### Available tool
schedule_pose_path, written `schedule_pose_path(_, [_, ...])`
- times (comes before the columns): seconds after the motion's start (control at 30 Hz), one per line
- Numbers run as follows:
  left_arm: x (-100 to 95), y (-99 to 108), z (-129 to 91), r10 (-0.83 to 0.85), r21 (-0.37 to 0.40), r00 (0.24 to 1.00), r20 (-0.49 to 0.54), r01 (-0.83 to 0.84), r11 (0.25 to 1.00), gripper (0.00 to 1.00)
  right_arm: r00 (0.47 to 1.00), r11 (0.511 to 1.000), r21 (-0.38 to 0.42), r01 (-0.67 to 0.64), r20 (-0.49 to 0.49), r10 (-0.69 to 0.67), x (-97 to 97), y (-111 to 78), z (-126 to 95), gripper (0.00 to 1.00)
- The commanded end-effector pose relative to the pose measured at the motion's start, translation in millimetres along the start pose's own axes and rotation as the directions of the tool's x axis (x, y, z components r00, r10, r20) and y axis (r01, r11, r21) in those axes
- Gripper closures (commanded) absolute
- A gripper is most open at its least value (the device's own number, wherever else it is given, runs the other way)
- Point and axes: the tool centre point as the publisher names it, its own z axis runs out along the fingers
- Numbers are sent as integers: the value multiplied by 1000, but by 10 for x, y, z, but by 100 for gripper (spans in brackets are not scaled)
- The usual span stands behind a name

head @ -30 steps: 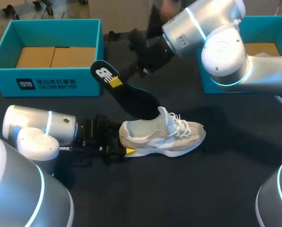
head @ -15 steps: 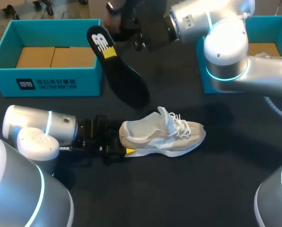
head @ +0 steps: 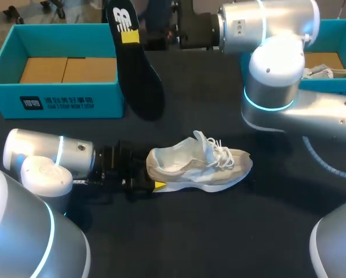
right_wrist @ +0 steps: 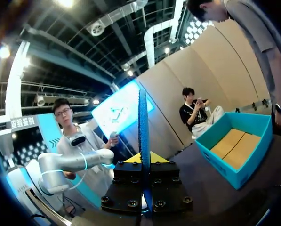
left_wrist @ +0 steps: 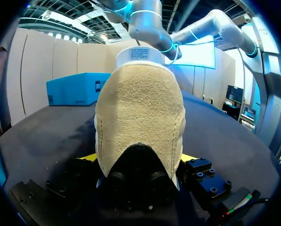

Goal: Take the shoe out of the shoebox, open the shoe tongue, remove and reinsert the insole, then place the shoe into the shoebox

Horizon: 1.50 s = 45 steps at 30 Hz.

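Observation:
The beige and white shoe (head: pixel 199 165) stands upright on the dark table, toe to the right. My left gripper (head: pixel 145 180) is shut on its heel. In the left wrist view the suede heel (left_wrist: pixel 139 117) fills the space between the two yellow fingertips (left_wrist: pixel 89 157), which touch it from both sides. The black insole (head: pixel 135 63) hangs in the air over the left shoebox's near right corner, well above the shoe. My right gripper (head: pixel 156 40) is shut on it. In the right wrist view the insole (right_wrist: pixel 143 120) stands edge-on in my right gripper (right_wrist: pixel 143 159).
A teal shoebox (head: pixel 57 101) with cardboard inside stands at the back left. A second teal box (head: pixel 335 29) at the back right holds another shoe (head: pixel 329 72). My right arm's bulky joints cross above the table's back right.
My right arm has lifted the insole up and away from the shoe toward the back left, turning it more upright. The shoe and my left gripper have stayed still.

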Motion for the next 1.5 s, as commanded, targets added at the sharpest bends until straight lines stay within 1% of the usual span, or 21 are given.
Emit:
schedule_pose_path(0.03, [1, 7, 19, 0, -3, 1000, -1, 0, 1000, 100, 1000, 999, -41, 1, -6, -2, -11, -44, -8, 100])
schedule_pose_path(0.3, [1, 7, 19, 0, -3, 1000, -1, 0, 1000, 100, 1000, 999, -41, 1, -6, -2, -11, -44, -8, 100])
schedule_pose_path(0.37, [1, 7, 19, 0, -3, 1000, -1, 0, 1000, 100, 998, 998, -16, -64, -5, 64, -46, -61, -137, 100])
schedule_pose_path(0.47, [1, 7, 19, 0, -3, 1000, -1, 0, 1000, 100, 993, 993, -3, -121, 8, 121, -34, -43, -373, 100])
schedule_pose_path(0.53, [1, 7, 19, 0, -3, 1000, -1, 0, 1000, 100, 991, 991, -5, -132, 19, 132, 17, 6, -528, 100])
schedule_pose_path(0.63, [1, 7, 19, 0, -3, 1000, -1, 0, 1000, 100, 990, 992, 11, -128, 52, 128, 108, 86, -701, 100])
schedule_pose_path(0.87, [1, 7, 19, 0, -3, 1000, -1, 0, 1000, 100, 983, 983, 84, -164, 101, 156, 275, 176, -949, 100])
schedule_pose_path(1.0, [1, 7, 19, 0, -3, 1000, -1, 0, 1000, 100, 980, 981, 79, -177, 102, 168, 388, 228, -1079, 100])
schedule_pose_path(1.23, [1, 7, 19, 0, -3, 1000, -1, 0, 1000, 100, 966, 969, 113, -218, 167, 198, 592, 264, -1252, 100])
schedule_pose_path(1.27, [1, 7, 19, 0, -3, 1000, -1, 0, 1000, 100, 961, 967, 121, -222, 195, 197, 636, 271, -1280, 100])
schedule_pose_path(1.3, [1, 7, 19, 0, -3, 1000, -1, 0, 1000, 100, 960, 968, 130, -212, 212, 182, 676, 281, -1290, 100])
schedule_pose_path(1.33, [1, 7, 19, 0, -3, 1000, -1, 0, 1000, 100, 967, 976, 122, -178, 204, 151, 714, 292, -1292, 100])
schedule_pose_path(1.5, [1, 7, 19, 0, -3, 1000, -1, 0, 1000, 100, 967, 976, 122, -178, 204, 151, 714, 292, -1292, 100])
